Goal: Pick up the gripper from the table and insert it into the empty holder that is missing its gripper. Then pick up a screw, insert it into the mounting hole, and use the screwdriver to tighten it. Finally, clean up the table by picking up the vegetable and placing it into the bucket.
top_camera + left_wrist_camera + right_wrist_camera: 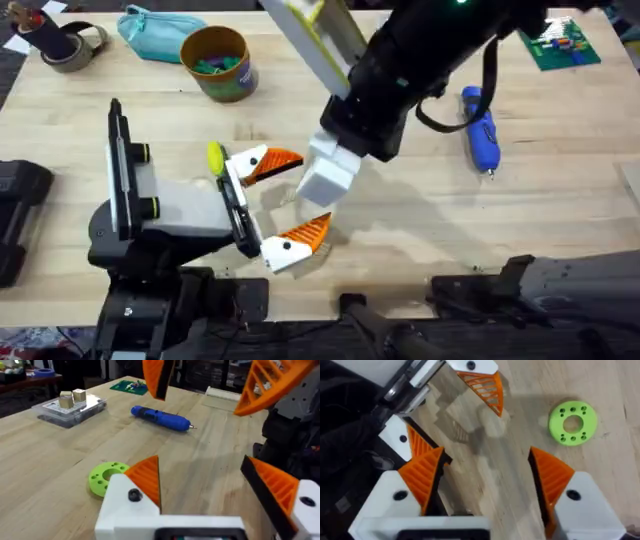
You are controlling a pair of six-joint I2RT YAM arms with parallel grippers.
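Screwdriver (481,128) lies untouched on the table's (400,230) right side near the circuit board (559,44), while both wrist cameras reveal the green disc (106,477), with the left gripper (283,198) and right gripper (485,485) spread wide, empty.

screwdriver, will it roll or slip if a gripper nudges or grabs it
The screwdriver lies flat on bare wood with a rounded pen-like body, so a sideways nudge would probably roll it. Its smooth blue shell may slip in a loose grasp. It looks rigid, unlikely to flex.
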